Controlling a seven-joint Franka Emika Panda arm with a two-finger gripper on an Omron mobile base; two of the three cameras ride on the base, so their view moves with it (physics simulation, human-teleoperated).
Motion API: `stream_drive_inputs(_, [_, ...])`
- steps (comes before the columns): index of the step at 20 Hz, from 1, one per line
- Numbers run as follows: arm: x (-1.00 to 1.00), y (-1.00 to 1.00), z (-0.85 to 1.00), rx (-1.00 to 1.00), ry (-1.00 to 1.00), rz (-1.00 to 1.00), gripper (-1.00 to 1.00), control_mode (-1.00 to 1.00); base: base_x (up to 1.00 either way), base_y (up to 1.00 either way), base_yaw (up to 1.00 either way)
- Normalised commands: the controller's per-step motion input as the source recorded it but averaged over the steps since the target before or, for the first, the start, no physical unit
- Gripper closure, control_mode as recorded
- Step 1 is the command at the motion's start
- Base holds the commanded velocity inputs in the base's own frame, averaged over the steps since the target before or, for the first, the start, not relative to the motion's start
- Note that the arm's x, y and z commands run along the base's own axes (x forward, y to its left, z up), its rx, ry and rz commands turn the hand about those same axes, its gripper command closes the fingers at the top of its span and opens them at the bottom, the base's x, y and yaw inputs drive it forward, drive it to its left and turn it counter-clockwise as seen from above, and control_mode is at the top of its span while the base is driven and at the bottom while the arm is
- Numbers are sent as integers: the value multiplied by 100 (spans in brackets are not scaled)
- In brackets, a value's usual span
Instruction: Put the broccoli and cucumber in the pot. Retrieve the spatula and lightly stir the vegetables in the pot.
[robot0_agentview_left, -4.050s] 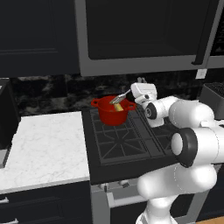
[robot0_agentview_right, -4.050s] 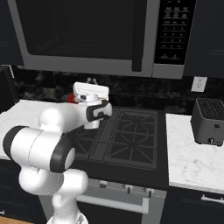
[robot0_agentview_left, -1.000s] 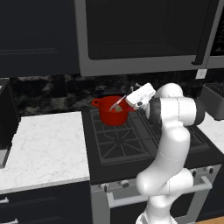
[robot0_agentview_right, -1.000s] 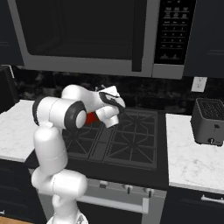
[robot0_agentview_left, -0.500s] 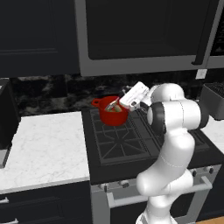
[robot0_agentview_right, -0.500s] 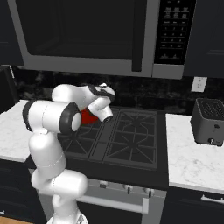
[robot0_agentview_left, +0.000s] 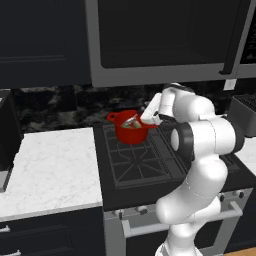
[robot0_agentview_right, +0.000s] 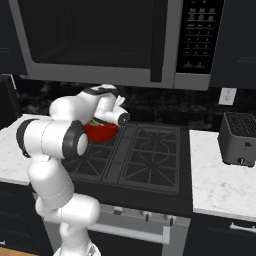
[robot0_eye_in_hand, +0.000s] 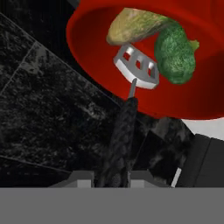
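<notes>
1. No text, label, brand or number can be read anywhere in these pictures.
2. The microwave's control panel (robot0_agentview_right: 199, 37), at about 1 o'clock in the right base view, carries rows of small pale marks, too small and blurred to make out.

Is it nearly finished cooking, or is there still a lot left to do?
Nearly there, it seems. Done: the cucumber and the broccoli already lie inside the red pot. In hand: the gripper is shut on the spatula, its slotted head down among the vegetables. Left: just the light stirring itself.
</notes>
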Motion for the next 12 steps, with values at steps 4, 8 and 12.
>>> stream_drive_inputs(4, [0, 7, 19, -23, 33, 0, 100, -100, 0, 0, 0])
stream_drive_inputs(8, [-3, 14, 82, -6, 30, -1, 100, -100, 0, 0, 0])
stream_drive_inputs(12, [-32, 3, 100, 0, 18, 0, 100, -100, 0, 0, 0])
